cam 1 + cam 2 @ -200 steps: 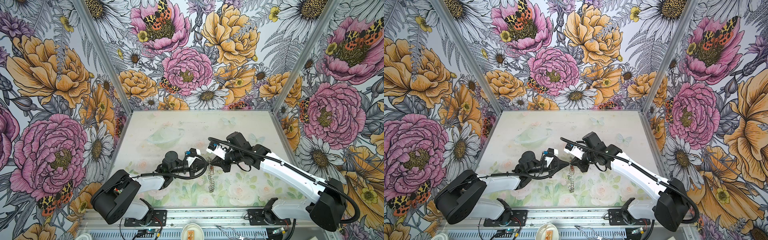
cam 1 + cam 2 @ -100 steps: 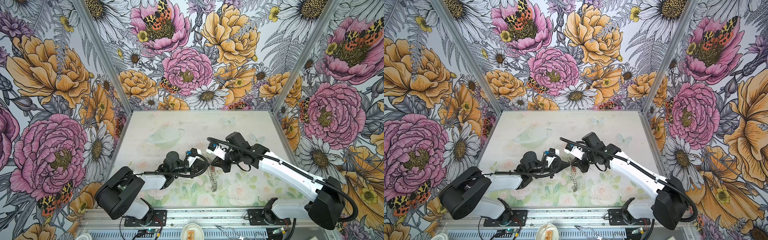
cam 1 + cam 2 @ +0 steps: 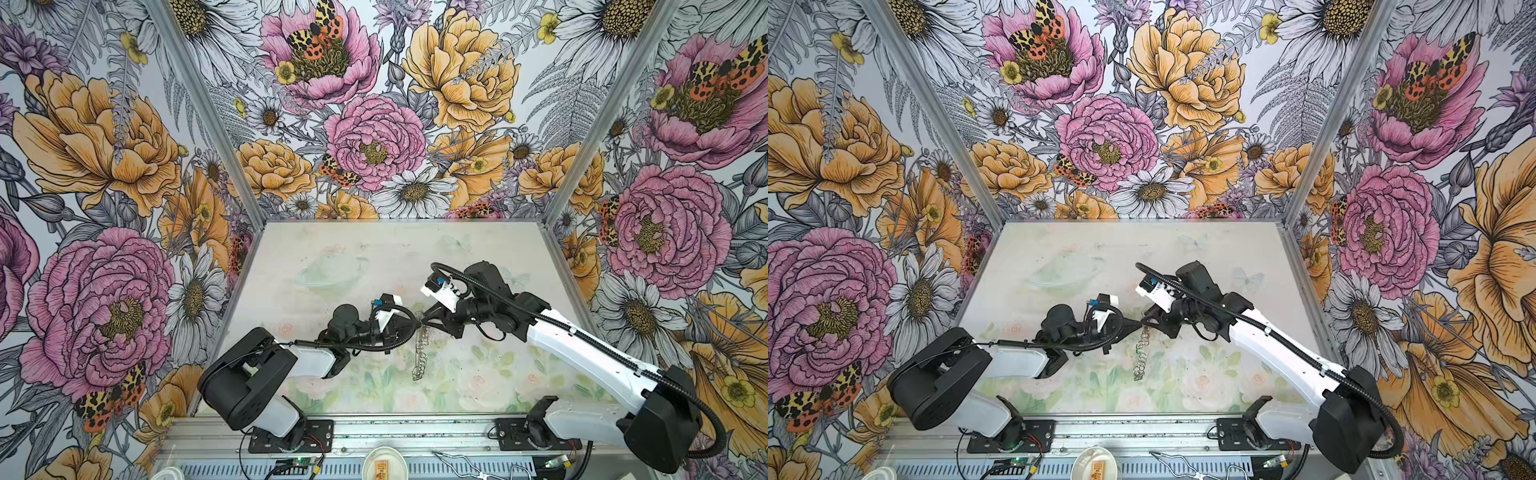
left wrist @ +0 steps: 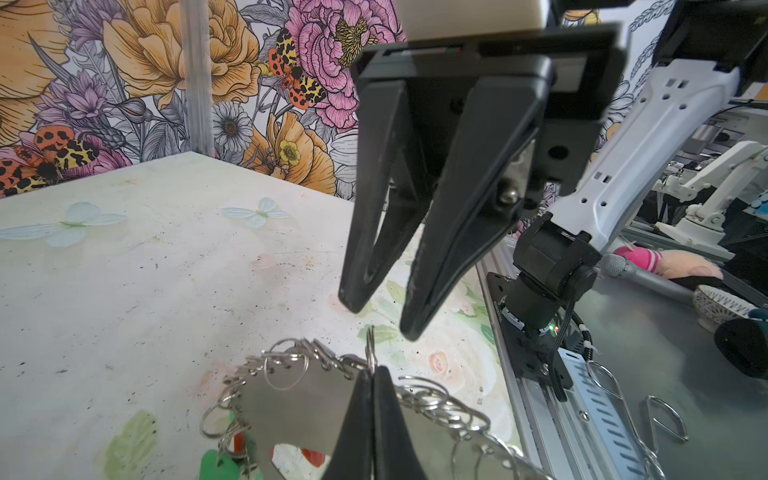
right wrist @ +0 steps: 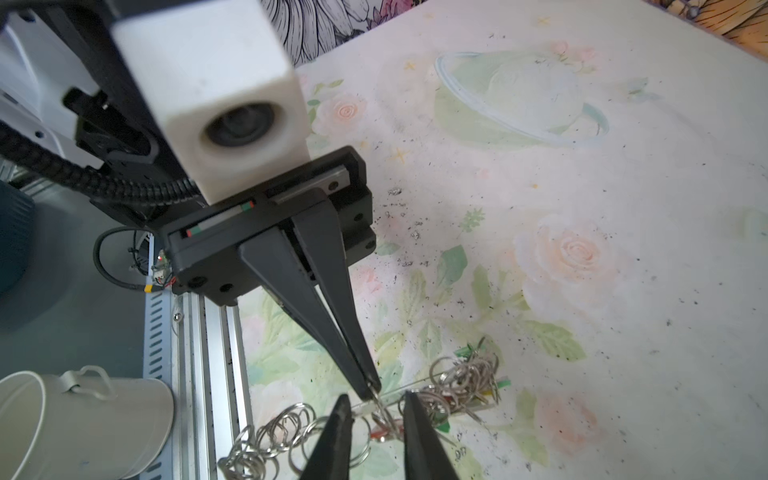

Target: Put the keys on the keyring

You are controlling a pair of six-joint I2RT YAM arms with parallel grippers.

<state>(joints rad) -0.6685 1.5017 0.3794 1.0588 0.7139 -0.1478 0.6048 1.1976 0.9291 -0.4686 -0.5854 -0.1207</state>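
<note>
The keyring (image 4: pixel 291 409), a flat grey plate fringed with small silver split rings, hangs edge-on above the table in both top views (image 3: pixel 419 353) (image 3: pixel 1141 353). My left gripper (image 4: pixel 371 376) is shut on one upright split ring at its rim. Keys hang below the plate: a green head (image 4: pixel 216 465) and a red one (image 4: pixel 238 440). My right gripper (image 5: pixel 376 409) faces the left gripper (image 5: pixel 371 388) tip to tip, with its jaws a little apart on either side of that split ring and a red key (image 5: pixel 386 432). Nothing is clamped between them.
A white metal bucket (image 5: pixel 83 419) stands past the aluminium front rail (image 3: pixel 374 428). Wire hooks (image 4: pixel 665 415) lie on the bench outside. Flowered walls close the table on three sides. A small dish (image 3: pixel 384 463) sits below the rail.
The left gripper and the hanging keyring have barely moved. The right arm stays at the ring's top, and its jaws now stand apart.
</note>
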